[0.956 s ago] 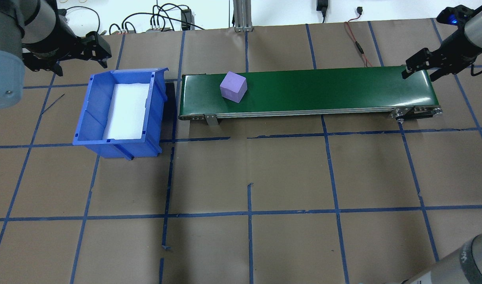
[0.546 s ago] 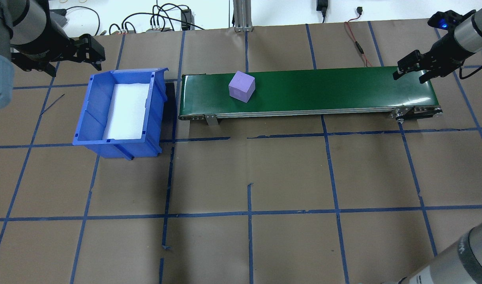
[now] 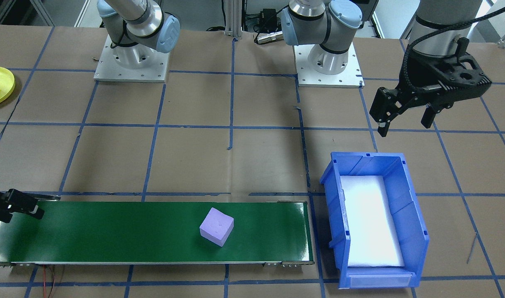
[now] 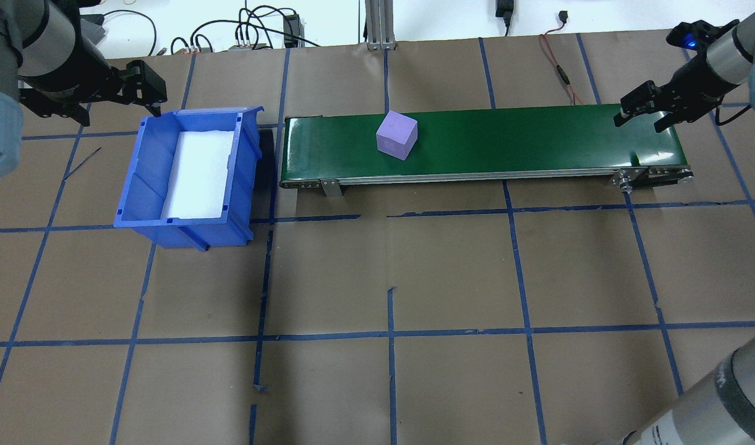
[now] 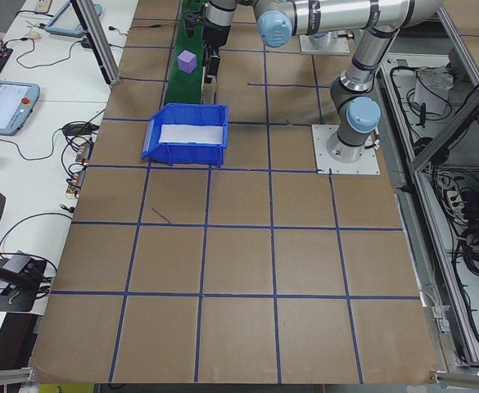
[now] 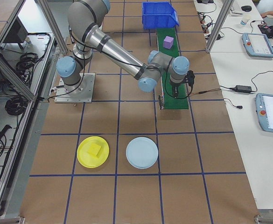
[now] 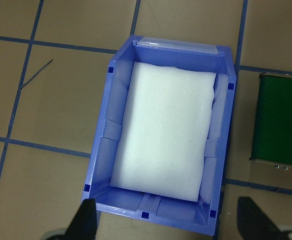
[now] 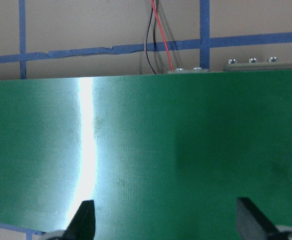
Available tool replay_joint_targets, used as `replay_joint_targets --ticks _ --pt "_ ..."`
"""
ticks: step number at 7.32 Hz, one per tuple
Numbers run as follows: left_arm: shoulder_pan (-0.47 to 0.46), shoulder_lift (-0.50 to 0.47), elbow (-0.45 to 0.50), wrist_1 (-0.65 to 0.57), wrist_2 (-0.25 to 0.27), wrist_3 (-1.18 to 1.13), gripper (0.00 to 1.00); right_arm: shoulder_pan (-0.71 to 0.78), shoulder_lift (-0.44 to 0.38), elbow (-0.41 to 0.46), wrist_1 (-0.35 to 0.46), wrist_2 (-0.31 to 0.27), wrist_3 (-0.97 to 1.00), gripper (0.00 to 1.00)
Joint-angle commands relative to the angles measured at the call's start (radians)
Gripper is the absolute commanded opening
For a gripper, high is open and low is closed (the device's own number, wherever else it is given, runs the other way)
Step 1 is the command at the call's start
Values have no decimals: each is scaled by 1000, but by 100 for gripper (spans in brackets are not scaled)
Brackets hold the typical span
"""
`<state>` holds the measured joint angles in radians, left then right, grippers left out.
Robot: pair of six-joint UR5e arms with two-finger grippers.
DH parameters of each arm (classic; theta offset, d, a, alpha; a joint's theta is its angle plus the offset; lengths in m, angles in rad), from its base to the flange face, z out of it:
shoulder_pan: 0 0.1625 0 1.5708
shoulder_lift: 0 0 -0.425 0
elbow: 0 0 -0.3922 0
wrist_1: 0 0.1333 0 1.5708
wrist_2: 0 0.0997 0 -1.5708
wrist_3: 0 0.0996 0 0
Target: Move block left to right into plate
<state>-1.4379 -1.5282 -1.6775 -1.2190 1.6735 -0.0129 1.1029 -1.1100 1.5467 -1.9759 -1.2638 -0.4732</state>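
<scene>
Overhead exterior view: purple block (image 4: pixel 396 135) sits upper centre on the green belt (image 4: pixel 538 139); left claw (image 4: pixel 145 86) and right claw (image 4: pixel 644 111) both spread wide, empty.

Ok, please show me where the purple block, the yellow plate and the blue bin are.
purple block (image 4: pixel 396 135), overhead exterior view, top face.
yellow plate (image 6: pixel 84 151), exterior right view, bare left rim.
blue bin (image 4: pixel 143 173), overhead exterior view, left wall.
</scene>
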Motion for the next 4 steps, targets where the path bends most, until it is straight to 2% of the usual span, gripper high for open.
replay_joint_targets --ticks 1,4 --pt "-6 -3 8 -4 -6 1 100 0 1 0 -1 1 1 100" --pt "-12 2 18 -31 -8 4 100 0 1 1 -10 1 1 100"
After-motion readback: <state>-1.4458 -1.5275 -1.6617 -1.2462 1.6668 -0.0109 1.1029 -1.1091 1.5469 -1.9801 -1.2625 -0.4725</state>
